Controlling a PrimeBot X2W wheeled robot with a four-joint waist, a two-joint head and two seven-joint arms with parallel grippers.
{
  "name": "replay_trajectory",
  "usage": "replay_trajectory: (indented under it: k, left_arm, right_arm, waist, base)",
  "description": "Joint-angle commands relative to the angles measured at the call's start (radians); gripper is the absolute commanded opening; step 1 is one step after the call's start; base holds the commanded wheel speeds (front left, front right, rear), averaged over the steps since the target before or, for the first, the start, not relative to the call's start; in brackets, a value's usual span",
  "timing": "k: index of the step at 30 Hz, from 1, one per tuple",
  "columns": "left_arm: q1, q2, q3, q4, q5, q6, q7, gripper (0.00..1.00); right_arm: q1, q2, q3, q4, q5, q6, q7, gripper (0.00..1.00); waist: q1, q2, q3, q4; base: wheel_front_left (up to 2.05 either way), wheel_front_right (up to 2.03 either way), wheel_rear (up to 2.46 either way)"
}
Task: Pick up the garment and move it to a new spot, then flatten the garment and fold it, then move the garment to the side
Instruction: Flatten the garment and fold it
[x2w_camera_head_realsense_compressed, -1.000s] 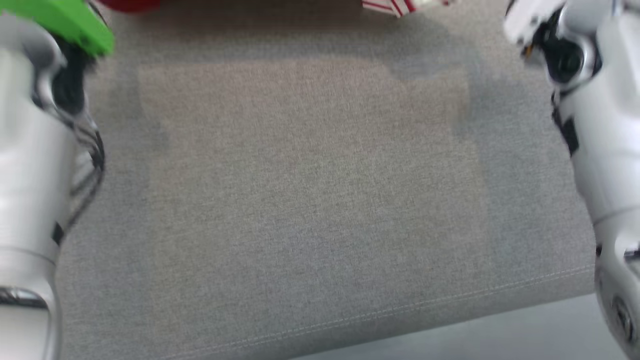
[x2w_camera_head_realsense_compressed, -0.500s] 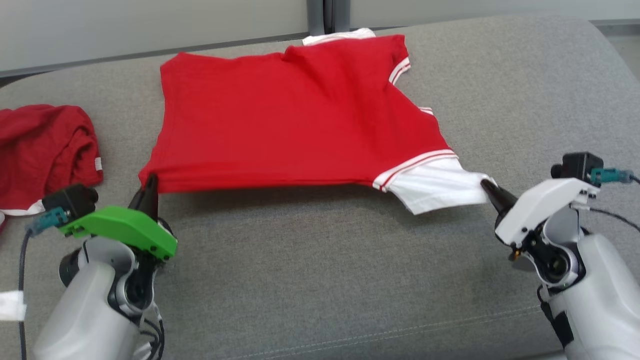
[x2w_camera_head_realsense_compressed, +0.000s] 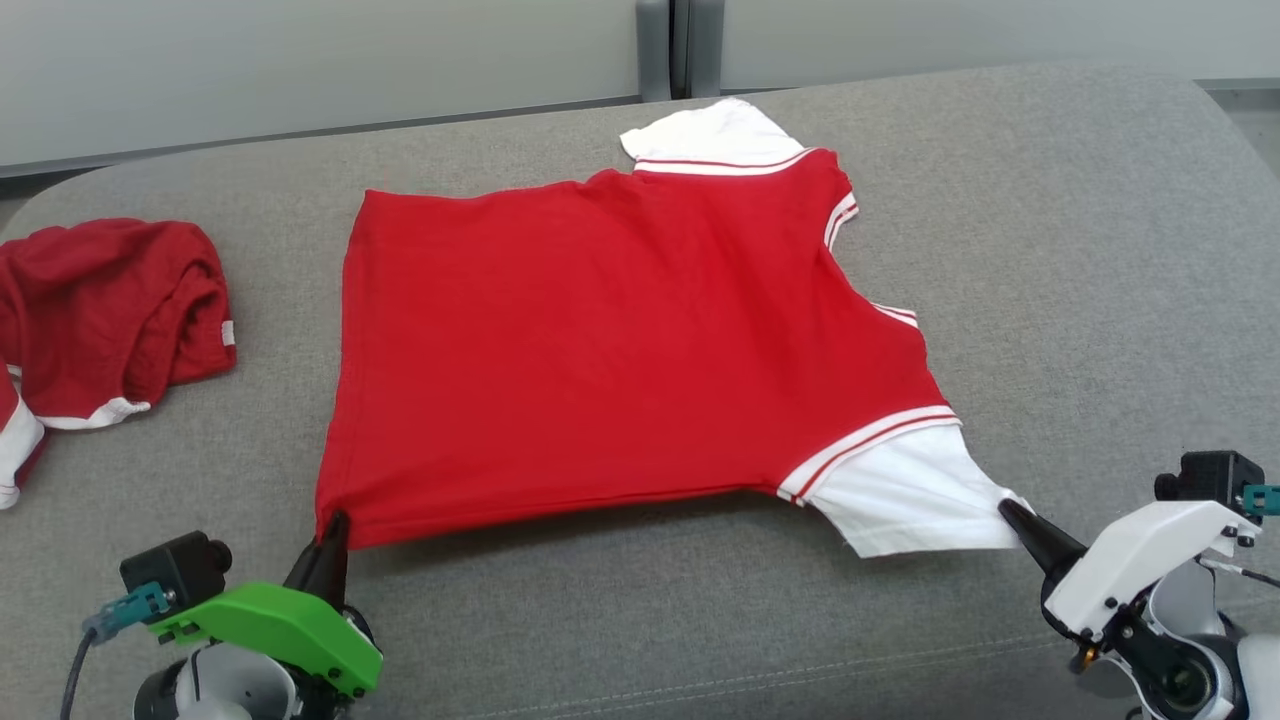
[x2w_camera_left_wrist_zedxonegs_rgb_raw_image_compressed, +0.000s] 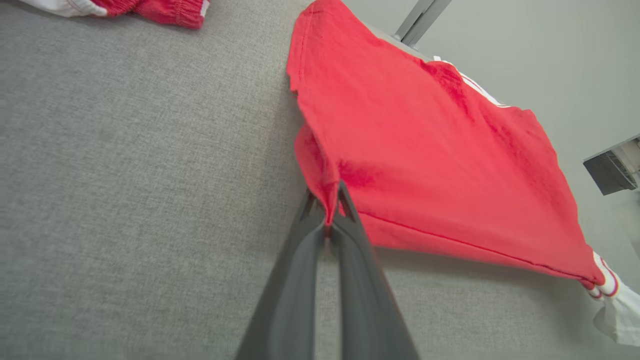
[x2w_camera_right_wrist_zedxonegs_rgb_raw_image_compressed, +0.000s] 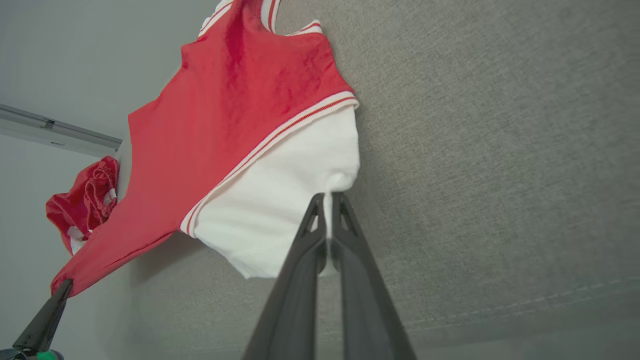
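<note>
While garment (x2w_camera_head_realsense_compressed: 620, 340) near edge hangs raised, cushion (x2w_camera_head_realsense_compressed: 1080, 250) bare rightward

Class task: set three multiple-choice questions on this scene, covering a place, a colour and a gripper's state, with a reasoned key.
1. Where does the crumpled red garment lie relative to the spread red shirt?
A. to the robot's left of it
B. to the robot's right of it
C. on top of it

2. What colour are the shirt's sleeves?
A. green
B. white
C. black

3. How is the right gripper?
A. open above the shirt
B. shut on nothing
C. shut on a sleeve's edge

Key: 1 A: it lies at the head view's left. 2 B: both sleeves show white. 3 C: its fingertips pinch white cloth.
</note>
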Motion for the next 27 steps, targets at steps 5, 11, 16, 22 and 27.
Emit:
replay_trajectory:
  k: [5,11,16,22,27]
  left_arm:
    - [0.088,0.036,-0.017,-0.084,0.011,0.039,0.024,0.00]
    - [0.165,0.054,-0.011,-0.125,-0.008,0.066,0.031,0.00]
    - [0.224,0.068,-0.008,-0.172,-0.013,0.086,0.025,0.00]
    - [0.250,0.079,0.000,-0.220,-0.015,0.112,0.031,0.00]
    - [0.215,0.065,-0.009,-0.226,-0.006,0.136,0.045,0.00]
  right_arm:
    - [0.128,0.016,-0.064,-0.111,-0.018,0.000,0.094,0.00]
    - [0.200,0.018,-0.087,-0.164,0.029,0.000,0.130,0.00]
    - [0.226,0.018,-0.071,-0.177,0.049,0.000,0.135,0.00]
    - [0.199,0.018,-0.055,-0.163,0.051,0.000,0.112,0.00]
    - [0.159,0.018,-0.050,-0.143,0.037,0.000,0.100,0.00]
  waist:
    - [0.0001,0.0000,0.004,0.009]
    - [0.0001,0.0000,0.005,-0.005]
    - [0.0001,0.0000,0.005,-0.015]
    - [0.0001,0.0000,0.004,-0.012]
    - [0.0001,0.0000,-0.003,-0.006]
  base:
    - [0.00,0.00,0.00]
    - [0.00,0.00,0.00]
    - [0.00,0.00,0.00]
    - [0.00,0.00,0.00]
    - [0.00,0.00,0.00]
